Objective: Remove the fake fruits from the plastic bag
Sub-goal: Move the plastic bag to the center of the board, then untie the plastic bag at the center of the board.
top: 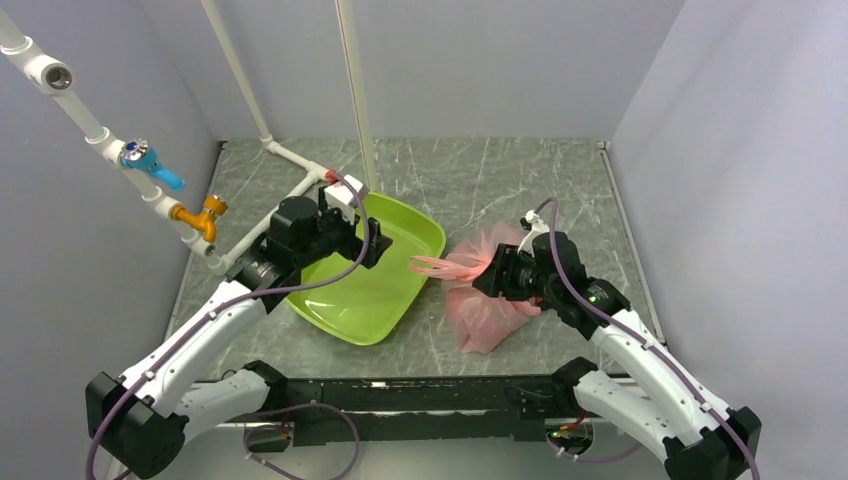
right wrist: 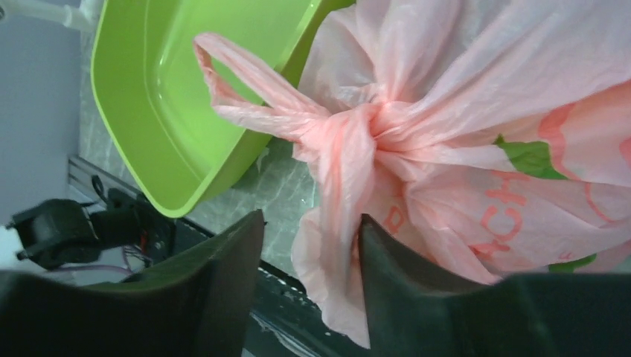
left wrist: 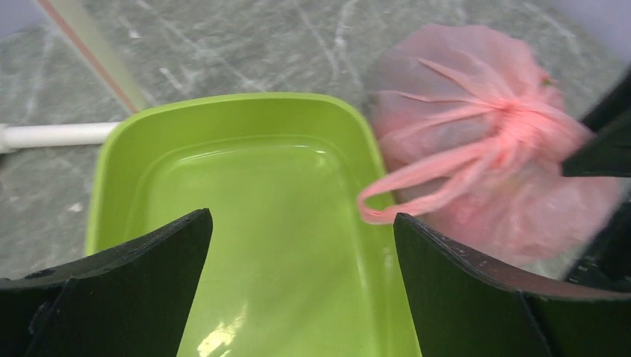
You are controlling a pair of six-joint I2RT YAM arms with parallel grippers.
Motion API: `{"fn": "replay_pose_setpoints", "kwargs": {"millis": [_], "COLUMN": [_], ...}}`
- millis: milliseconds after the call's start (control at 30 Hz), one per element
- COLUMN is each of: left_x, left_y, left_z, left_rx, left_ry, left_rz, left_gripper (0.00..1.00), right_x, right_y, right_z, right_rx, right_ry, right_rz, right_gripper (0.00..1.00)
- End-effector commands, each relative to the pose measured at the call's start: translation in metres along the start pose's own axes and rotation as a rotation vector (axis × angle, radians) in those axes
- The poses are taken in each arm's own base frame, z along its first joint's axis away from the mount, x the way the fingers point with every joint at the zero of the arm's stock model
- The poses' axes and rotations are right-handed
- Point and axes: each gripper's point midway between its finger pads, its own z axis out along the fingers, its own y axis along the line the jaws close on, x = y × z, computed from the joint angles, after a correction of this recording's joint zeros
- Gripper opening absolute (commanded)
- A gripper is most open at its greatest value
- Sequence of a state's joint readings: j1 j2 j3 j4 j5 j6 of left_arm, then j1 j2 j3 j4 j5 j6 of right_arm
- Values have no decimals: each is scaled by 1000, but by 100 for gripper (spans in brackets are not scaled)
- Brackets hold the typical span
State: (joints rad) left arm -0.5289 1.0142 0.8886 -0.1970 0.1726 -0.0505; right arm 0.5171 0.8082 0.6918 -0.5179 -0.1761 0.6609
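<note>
The right gripper (right wrist: 309, 249), jaws apart, straddles the tied plastic bag (right wrist: 461, 97) mid-frame; the left gripper (left wrist: 301, 245) gapes wide over the tray (left wrist: 223, 100). Opening step: next, clamp and loosen the knot (right wrist: 357, 123).

The only readable print sits on the plastic bag (right wrist: 476, 89), seen in the right wrist view. At the lower right of that frame, orange-red capital letters "ACH" (right wrist: 513, 216) run slantwise across the crinkled pink film, rising steeply to the right; the rest of the word is lost in the folds. Left of them, near the bottom centre, a single orange-red character shaped like a "P" (right wrist: 394, 219) shows, too creased to be sure of. A green printed patch (right wrist: 532, 158) lies above the letters, carrying no text. In the top external and left wrist views nothing on the bag can be read.
</note>
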Motion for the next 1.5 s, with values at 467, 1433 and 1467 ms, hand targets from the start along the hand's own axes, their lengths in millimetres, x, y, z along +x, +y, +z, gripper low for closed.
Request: {"fn": "replay_pose_setpoints", "kwargs": {"millis": [467, 1433, 1467], "left_x": [13, 34, 36], "left_y": [-188, -226, -226], "left_z": [-7, 107, 109], "left_rx": [358, -48, -48], "left_ry": [-86, 201, 210], "left_rz": [-504, -341, -340], "left_gripper": [93, 59, 57], "right_x": [-26, -82, -79], "right_y": [57, -37, -30], "right_z": [-32, -96, -93], "right_rx": [-276, 317, 269], "right_ry": [-126, -470, -451], "right_rz": [-115, -50, -75], "right_gripper": [53, 94, 94]}}
